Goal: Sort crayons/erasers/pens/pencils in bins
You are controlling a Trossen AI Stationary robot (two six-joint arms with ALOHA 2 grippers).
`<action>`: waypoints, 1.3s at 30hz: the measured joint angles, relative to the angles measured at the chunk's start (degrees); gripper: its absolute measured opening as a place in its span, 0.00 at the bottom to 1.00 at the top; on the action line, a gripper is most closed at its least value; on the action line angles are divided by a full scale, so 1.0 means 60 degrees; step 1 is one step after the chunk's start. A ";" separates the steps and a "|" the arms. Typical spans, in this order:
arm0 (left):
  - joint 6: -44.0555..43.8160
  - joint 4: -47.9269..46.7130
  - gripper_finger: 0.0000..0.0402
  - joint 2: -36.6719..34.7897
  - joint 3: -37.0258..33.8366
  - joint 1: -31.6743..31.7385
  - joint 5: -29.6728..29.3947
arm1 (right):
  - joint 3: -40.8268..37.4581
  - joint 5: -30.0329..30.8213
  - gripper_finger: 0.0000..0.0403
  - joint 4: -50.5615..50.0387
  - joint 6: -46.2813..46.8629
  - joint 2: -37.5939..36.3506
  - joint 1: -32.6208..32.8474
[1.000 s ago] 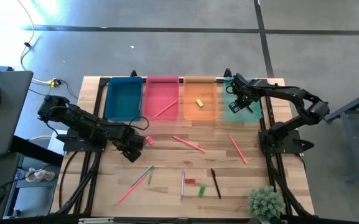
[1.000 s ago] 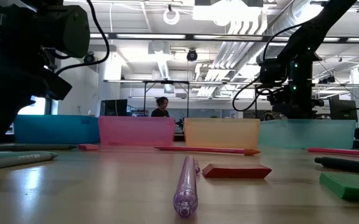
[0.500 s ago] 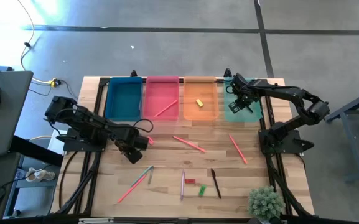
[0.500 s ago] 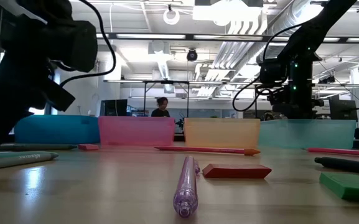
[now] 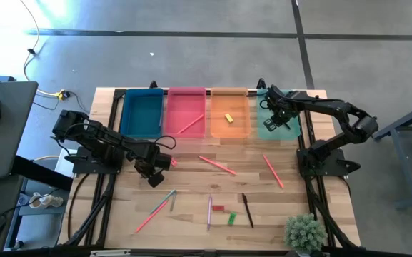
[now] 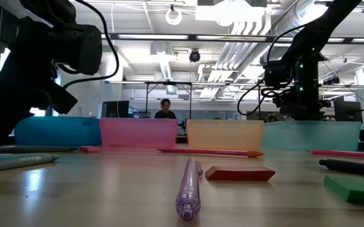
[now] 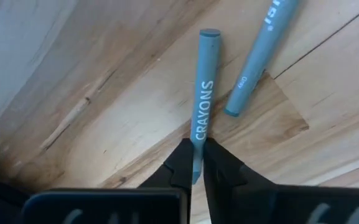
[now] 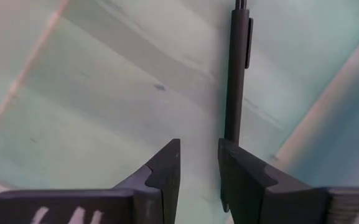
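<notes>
My left gripper (image 5: pixel 161 165) stands at the table's left, pointing down, shut on a grey-blue crayon (image 7: pixel 205 87) printed "CRAYONS". A second crayon (image 7: pixel 260 56) lies beside it on the wood. My right gripper (image 8: pixel 198 155) hangs open over the mint-green bin (image 5: pixel 273 133). A black pen (image 8: pixel 235 74) lies on that bin's floor beside one finger, not between the two. The orange bin (image 5: pixel 230 130) holds a yellow eraser (image 5: pixel 228 118), and the pink bin (image 5: pixel 185 106) a pink pencil (image 5: pixel 190 126). The teal bin (image 5: pixel 142 114) stands leftmost. My left gripper pinches the crayon's near end (image 7: pixel 197 138) between its two fingertips. The fingers come from above, pointing down. The crayon lies flat on the table and runs away from the fingers.
Loose on the wood are pink pencils (image 5: pixel 216 165) (image 5: pixel 273 171), a small pink piece (image 5: pixel 171 161) by my left gripper, a purple pen (image 5: pixel 209 211), a red eraser (image 5: pixel 218 208), a green eraser (image 5: pixel 232 218) and a black pen (image 5: pixel 248 210). A potted plant (image 5: pixel 304 232) stands at the near right corner.
My left gripper has sunk slightly. My right arm has kept still.
</notes>
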 joint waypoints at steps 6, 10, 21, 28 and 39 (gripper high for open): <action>-0.0002 -0.0145 0.01 -0.0197 -0.0052 0.0086 -0.0281 | 0.0004 -0.0290 0.24 -0.0172 0.0019 -0.0182 0.0004; -0.0205 -0.0158 0.01 -0.0766 -0.0109 0.0103 -0.0818 | 0.0004 -0.0371 0.24 -0.0189 0.0099 -0.0540 0.0025; -0.0781 -0.0151 0.00 -0.3239 -0.0076 0.0780 -0.1815 | 0.0013 -0.1379 0.24 -0.0178 0.0465 -0.1941 0.0027; -0.0031 -0.0063 0.00 -0.4889 -0.0013 0.1853 -0.2380 | 0.0015 -0.1796 0.24 -0.0171 0.1135 -0.2871 0.0496; 0.2418 -0.0042 0.00 -0.5865 0.1078 0.4263 -0.4138 | 0.0112 -0.1756 0.24 0.0557 0.2686 -0.3866 0.2090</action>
